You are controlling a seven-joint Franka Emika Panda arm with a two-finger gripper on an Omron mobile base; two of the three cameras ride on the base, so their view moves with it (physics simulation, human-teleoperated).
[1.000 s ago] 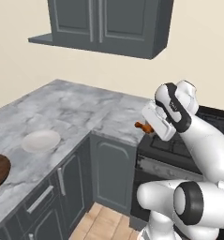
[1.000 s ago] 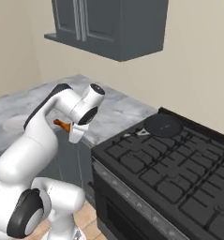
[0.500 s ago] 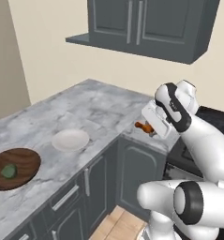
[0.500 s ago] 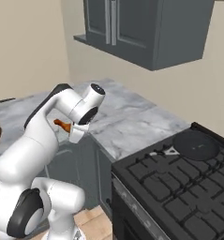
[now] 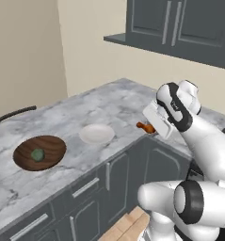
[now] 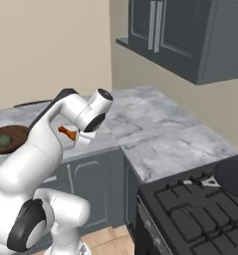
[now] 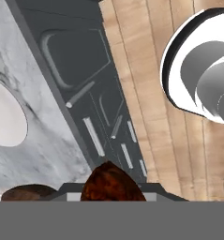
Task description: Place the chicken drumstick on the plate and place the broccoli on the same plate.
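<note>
Progress stood at roughly a quarter: the small orange-brown chicken drumstick was pinched in the robot's two-finger gripper, jaws narrow round it, carried in the air beyond the worktop's front edge, not yet over the flat round pale plate. Plate sat bare near the front edge of the grey marble worktop. Small dull-green broccoli lump lay untouched on the dark brown round wooden board, just beside the plate, twd the worktop's left end. Left to do: set drumstick down, then fetch broccoli. Vs half a sec earlier, base views had swung, so plate & board showed nearer the arm; grip on drumstick unchanged
</note>
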